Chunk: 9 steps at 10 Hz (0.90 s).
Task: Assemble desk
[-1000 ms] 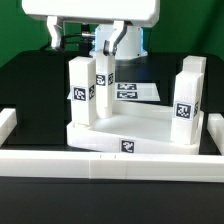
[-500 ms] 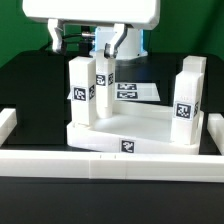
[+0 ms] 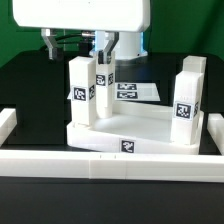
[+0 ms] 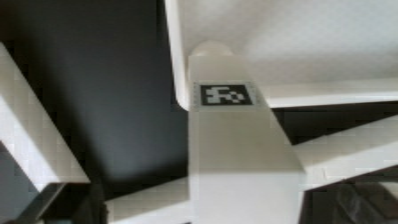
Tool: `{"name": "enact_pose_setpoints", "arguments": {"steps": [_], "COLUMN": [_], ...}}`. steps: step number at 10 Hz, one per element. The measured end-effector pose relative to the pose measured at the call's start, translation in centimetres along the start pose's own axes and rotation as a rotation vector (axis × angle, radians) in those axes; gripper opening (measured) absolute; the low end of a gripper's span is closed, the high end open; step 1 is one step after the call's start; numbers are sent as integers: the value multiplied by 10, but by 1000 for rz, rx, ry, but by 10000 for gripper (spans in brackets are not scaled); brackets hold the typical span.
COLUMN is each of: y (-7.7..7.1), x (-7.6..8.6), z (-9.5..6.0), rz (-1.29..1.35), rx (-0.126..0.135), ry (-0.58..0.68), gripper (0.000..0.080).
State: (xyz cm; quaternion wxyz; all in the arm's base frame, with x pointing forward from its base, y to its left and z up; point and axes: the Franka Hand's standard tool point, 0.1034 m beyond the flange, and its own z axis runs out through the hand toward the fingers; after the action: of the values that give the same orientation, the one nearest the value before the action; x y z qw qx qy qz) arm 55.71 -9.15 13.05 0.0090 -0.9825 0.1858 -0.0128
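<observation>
Shifted toward the exterior view's left, the spread hand (image 3: 105, 62) hovers over the front-left leg.

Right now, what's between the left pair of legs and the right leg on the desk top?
Exterior view: only bare desk top between the left legs and the right leg; the marker board shows behind that gap.

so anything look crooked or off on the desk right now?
Yes, one thing. The desk top sits at an angle to the front rail, and the visible legs stand upright in its corners. The marker board lies flat behind.
</observation>
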Motion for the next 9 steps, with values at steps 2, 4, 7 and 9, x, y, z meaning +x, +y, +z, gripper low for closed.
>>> {"name": "enact_pose_setpoints", "arguments": {"steps": [2,4,7,9], "y": [3,-3,-6,-12], "x": [4,9,12,11], "z": [1,1,4,10], "rz": [9,0,-6,-20], "rx": [-3,-6,-12,-18], "ry": [-133,-122,-116,-95], "gripper": [649,649,649,649]}}
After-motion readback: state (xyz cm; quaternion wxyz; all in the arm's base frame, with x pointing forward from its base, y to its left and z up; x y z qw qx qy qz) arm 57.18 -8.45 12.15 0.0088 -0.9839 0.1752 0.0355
